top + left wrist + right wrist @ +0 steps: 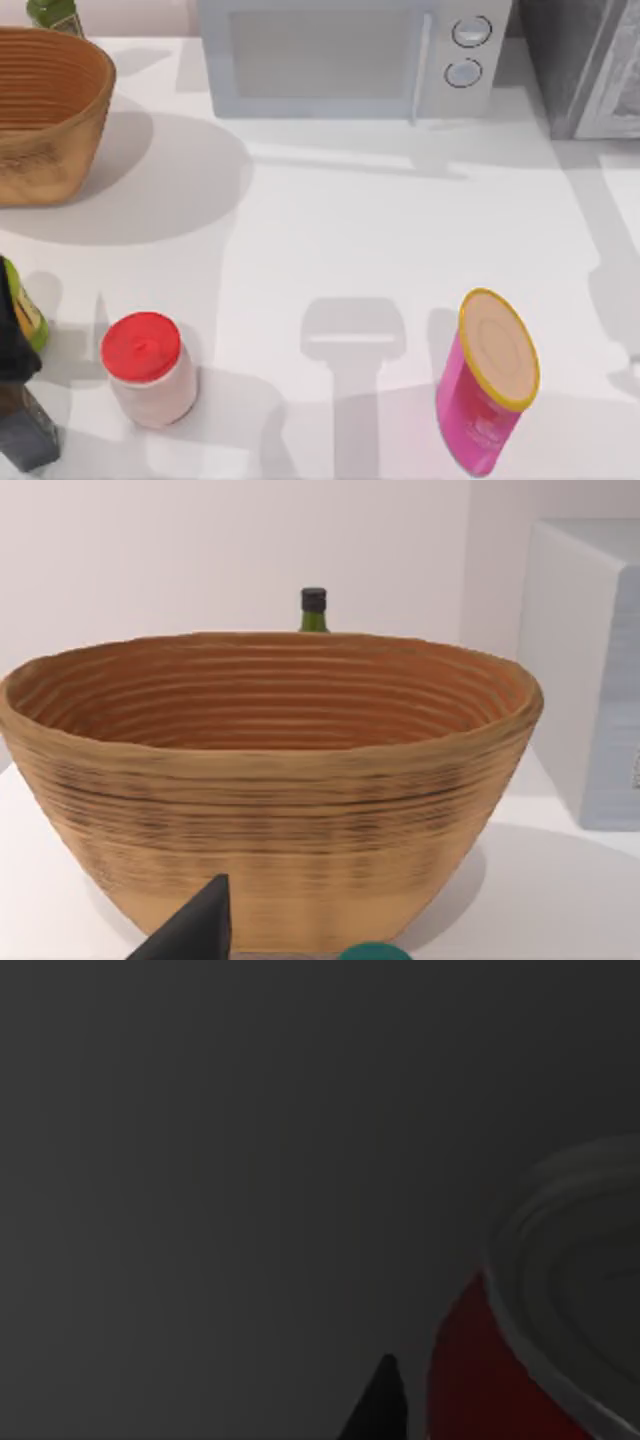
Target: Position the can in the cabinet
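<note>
So the red can (470, 1380) sits right up against the right wrist camera, silver rim (560, 1260) tilted toward the lens, with dim grey all around it. That view is dark, so it's hard to say what the grey is. One dark fingertip (380, 1400) of the right gripper pokes up just beside the can; whether the gripper is clamped on the can or loose can't be told from this.

From above, the cabinet (585, 65) is at the far right corner, grey and speckled with a paler door panel, cut off by the edge. The white microwave (350, 55) stands just left of it along the back. The wicker basket (45, 110) sits at the far left, and the left wrist view shows its inside bare. A green bottle (55, 12) stands behind it.

Near the front there's a red-lidded jar (148, 368) on the left and a pink canister (488, 385) with a yellow-rimmed lid, leaning, on the right. The middle of the white table (330, 230) between them and the microwave is wide open.

The left arm (20, 400) is parked at the front left edge, beside another green bottle (28, 315). One dark finger (195, 930) shows in its wrist view; can't tell if that gripper is open either.
</note>
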Tool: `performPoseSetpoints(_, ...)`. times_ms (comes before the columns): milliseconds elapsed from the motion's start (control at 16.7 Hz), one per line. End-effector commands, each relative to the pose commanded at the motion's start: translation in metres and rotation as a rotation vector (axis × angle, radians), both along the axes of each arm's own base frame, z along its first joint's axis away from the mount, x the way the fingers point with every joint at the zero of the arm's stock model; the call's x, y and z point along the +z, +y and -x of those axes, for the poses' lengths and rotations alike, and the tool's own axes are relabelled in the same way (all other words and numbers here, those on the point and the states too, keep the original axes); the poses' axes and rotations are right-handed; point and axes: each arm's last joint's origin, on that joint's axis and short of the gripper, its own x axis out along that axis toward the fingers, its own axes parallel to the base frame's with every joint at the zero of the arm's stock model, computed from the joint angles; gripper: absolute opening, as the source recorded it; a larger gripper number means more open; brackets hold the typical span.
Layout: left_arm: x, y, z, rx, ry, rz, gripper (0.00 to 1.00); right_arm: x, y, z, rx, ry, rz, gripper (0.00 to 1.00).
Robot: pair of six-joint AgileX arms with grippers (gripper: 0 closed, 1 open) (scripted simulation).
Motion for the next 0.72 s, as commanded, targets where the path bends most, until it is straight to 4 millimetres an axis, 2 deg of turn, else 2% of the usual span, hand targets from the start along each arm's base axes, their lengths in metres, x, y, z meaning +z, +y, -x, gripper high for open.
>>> performPoseSetpoints(360, 0.0, 0.0, 0.0, 0.0, 0.0, 0.0, 1.0, 0.0, 0.0, 0.0, 0.0, 0.0, 0.0, 0.98)
performPoseSetpoints(720, 0.0, 0.0, 0.0, 0.0, 0.0, 0.0, 1.0, 0.0, 0.0, 0.0, 0.0, 0.0, 0.0, 1.0)
